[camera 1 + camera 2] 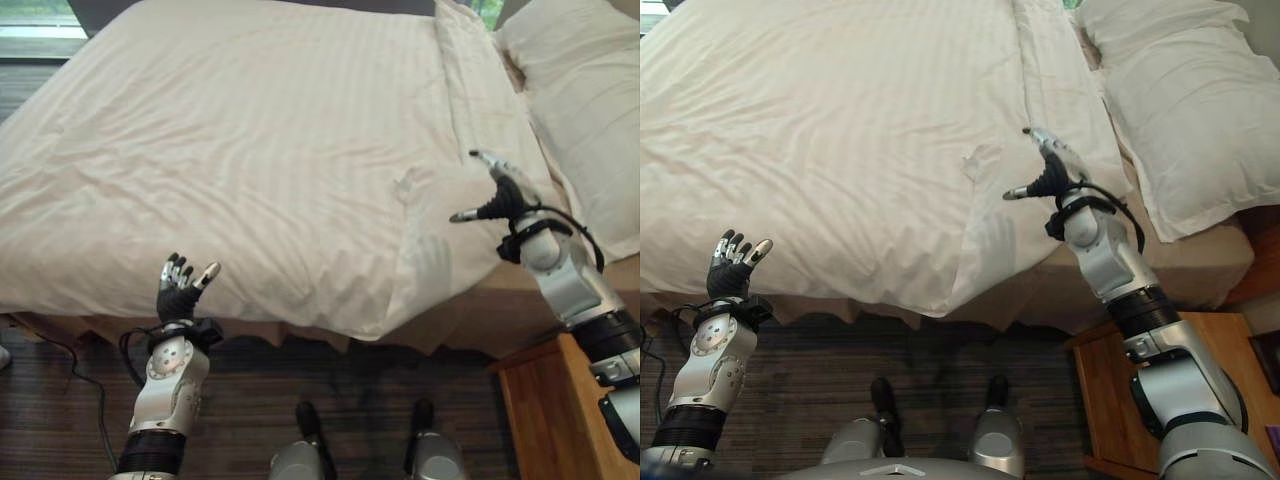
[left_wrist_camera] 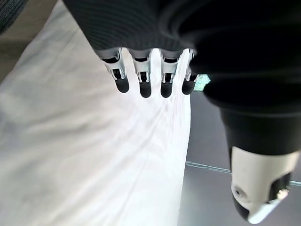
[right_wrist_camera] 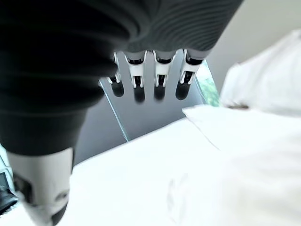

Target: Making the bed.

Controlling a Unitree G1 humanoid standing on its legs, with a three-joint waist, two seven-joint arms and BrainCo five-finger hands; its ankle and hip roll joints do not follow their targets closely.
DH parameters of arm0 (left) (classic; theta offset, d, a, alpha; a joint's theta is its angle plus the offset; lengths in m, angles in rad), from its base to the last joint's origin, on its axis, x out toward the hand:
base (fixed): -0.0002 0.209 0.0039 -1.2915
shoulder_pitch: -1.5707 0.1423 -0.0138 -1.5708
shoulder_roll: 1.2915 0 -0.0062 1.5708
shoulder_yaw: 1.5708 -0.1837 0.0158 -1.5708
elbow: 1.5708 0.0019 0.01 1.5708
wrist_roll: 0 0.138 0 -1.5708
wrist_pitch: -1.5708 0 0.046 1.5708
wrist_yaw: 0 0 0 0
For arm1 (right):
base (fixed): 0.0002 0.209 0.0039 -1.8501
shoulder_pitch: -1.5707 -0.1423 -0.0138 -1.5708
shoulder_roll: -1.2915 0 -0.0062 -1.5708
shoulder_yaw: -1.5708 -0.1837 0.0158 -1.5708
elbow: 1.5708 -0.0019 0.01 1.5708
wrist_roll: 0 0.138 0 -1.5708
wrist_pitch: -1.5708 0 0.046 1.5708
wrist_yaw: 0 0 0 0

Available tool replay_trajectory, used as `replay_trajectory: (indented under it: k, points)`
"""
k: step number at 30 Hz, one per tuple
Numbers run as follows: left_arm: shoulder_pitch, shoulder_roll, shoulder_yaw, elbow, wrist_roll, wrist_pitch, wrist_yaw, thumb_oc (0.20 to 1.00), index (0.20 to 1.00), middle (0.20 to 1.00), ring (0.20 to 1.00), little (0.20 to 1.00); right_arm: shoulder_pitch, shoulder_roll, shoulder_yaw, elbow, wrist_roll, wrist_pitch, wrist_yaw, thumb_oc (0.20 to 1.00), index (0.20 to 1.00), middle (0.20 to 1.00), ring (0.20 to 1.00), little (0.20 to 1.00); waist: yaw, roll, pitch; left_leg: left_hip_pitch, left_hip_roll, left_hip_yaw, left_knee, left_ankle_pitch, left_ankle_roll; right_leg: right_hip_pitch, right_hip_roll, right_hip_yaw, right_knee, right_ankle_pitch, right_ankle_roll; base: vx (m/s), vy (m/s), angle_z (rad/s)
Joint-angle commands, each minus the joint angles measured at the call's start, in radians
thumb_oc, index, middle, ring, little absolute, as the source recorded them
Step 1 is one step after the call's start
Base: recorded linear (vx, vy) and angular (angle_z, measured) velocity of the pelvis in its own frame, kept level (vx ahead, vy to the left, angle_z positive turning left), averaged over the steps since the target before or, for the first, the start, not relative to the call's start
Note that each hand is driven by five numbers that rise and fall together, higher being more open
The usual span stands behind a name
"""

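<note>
— Dark plank floor [image 1: 60, 400] beneath, bed [image 1: 520, 300] ahead. Where is the duvet [image 1: 250, 150]?

— Spread over the bed, near corner [image 1: 370, 325] drooping past the mattress edge; pillow [image 1: 1180, 110] at the head end, beside the duvet.

— Hands?

— Left hand [image 1: 182, 285] raised before the duvet's near edge, fingers loosely extended, empty. Right hand [image 1: 1048, 165] hovers over the duvet by the pillow, splayed, empty; probably freed to smooth it.
</note>
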Motion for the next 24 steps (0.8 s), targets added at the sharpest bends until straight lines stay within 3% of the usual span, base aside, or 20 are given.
replay_trajectory:
  k: [1, 4, 9, 10, 13, 14, 15, 24]
  points:
    - [-0.025, 0.066, 0.020, -0.013, -0.021, -0.072, -0.010, 1.000, 1.000, 1.000, 1.000, 1.000, -0.098, -0.013, 0.035, 0.083, -0.023, -0.004, -0.043, 1.000, 1.000, 1.000, 1.000, 1.000, -0.006, -0.042, -0.033, 0.156, 0.054, 0.007, -0.022, -0.020, -0.102, -0.044, -0.012, -0.011, 0.053, 0.098, 0.023, 0.12, -0.086, 0.61]
    - [-0.035, 0.059, 0.023, 0.007, -0.023, -0.071, -0.007, 1.000, 1.000, 1.000, 1.000, 1.000, -0.143, -0.028, 0.060, 0.119, -0.021, -0.002, -0.048, 1.000, 1.000, 1.000, 1.000, 1.000, -0.004, -0.040, -0.030, 0.156, 0.052, 0.005, -0.022, -0.020, -0.106, -0.033, -0.014, -0.031, 0.031, 0.115, 0.023, 0.06, -0.100, 0.45]
    - [-0.055, 0.052, 0.018, 0.032, -0.047, -0.084, 0.000, 1.000, 1.000, 1.000, 1.000, 1.000, -0.308, -0.042, 0.140, 0.192, -0.028, 0.001, -0.055, 1.000, 1.000, 1.000, 1.000, 1.000, 0.012, -0.006, -0.013, 0.100, 0.092, 0.008, -0.019, 0.009, -0.133, -0.058, 0.001, -0.066, 0.011, 0.106, 0.015, 0.00, -0.130, -0.21]
    - [-0.060, 0.045, 0.017, 0.034, -0.056, -0.092, -0.003, 1.000, 1.000, 1.000, 1.000, 1.000, -0.346, -0.047, 0.155, 0.213, -0.027, 0.001, -0.067, 1.000, 1.000, 1.000, 1.000, 1.000, 0.014, 0.012, -0.009, 0.078, 0.104, 0.001, -0.021, 0.021, -0.142, -0.066, 0.007, -0.072, 0.007, 0.099, 0.012, 0.01, -0.095, -0.22]
    - [-0.062, 0.040, 0.019, 0.038, -0.070, -0.095, -0.006, 1.000, 1.000, 1.000, 1.000, 1.000, -0.376, -0.054, 0.170, 0.212, -0.029, 0.002, -0.064, 1.000, 1.000, 1.000, 1.000, 1.000, 0.014, 0.022, -0.007, 0.067, 0.111, -0.004, -0.021, 0.028, -0.147, -0.072, 0.011, -0.077, 0.007, 0.095, 0.010, 0.01, -0.057, -0.03]
    - [-0.060, 0.030, 0.016, 0.042, -0.092, -0.098, -0.009, 1.000, 1.000, 1.000, 1.000, 1.000, -0.391, -0.044, 0.179, 0.217, -0.032, 0.001, -0.070, 1.000, 1.000, 1.000, 1.000, 1.000, 0.019, 0.029, -0.002, 0.058, 0.116, -0.006, -0.022, 0.032, -0.151, -0.077, 0.014, -0.078, 0.007, 0.092, 0.008, 0.01, -0.121, 0.10]
    - [-0.138, 0.012, -0.047, 0.201, -0.042, -0.095, 0.009, 1.000, 1.000, 1.000, 1.000, 1.000, -0.442, 0.010, 0.226, 0.279, -0.050, 0.010, -0.077, 1.000, 1.000, 1.000, 1.000, 1.000, 0.011, 0.042, 0.006, 0.040, 0.128, -0.010, -0.022, 0.040, -0.161, -0.091, 0.024, -0.077, 0.008, 0.086, 0.006, -0.02, -0.107, 0.15]
    - [-0.082, 0.011, -0.012, 0.239, -0.077, -0.112, -0.022, 1.000, 1.000, 1.000, 1.000, 1.000, -0.673, 0.051, 0.337, 0.450, -0.083, 0.003, -0.106, 1.000, 1.000, 1.000, 1.000, 1.000, 0.045, 0.130, 0.056, -0.080, 0.164, -0.040, -0.022, 0.094, -0.192, -0.197, 0.041, -0.071, 0.014, 0.079, -0.006, -0.03, -0.073, 0.11]
